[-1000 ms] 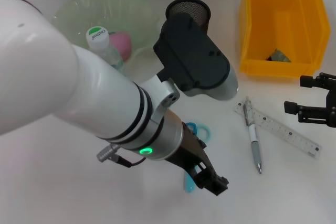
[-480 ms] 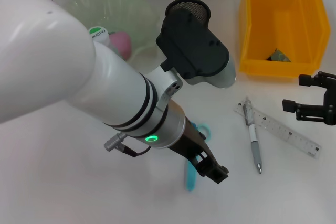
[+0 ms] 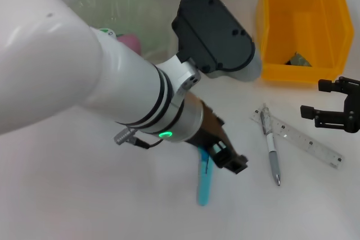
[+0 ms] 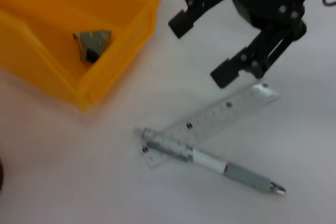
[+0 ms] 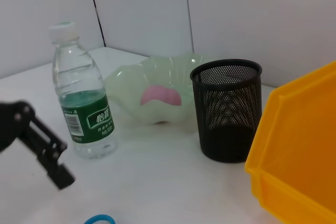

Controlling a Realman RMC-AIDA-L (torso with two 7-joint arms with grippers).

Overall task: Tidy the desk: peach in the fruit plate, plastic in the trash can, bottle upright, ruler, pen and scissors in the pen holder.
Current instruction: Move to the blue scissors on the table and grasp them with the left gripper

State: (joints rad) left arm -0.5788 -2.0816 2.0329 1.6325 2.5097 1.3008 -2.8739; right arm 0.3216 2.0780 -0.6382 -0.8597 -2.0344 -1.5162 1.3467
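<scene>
1 ruler [image 3: 306, 139] | 1 pen [image 3: 271, 153] | 1 scissors [image 3: 205, 178] | left jaws [image 3: 228, 158]: state unclear | right jaws [image 3: 332, 102]: spread, empty

White surface [image 5: 157, 177] carried: one clear water bottle [image 5: 81, 98], upright, white cap, green label; one pale green translucent fruit plate [image 5: 152, 90] behind it, holding a pink peach [image 5: 160, 96]; one black mesh pen holder [image 5: 227, 109], upright, just beside the plate; one yellow bin [image 5: 294, 156] next to the holder. Black finger of the left hand [image 5: 39, 148] showed near the bottle. Blue loop [image 5: 100, 219] at frame edge, partly cut off.
</scene>
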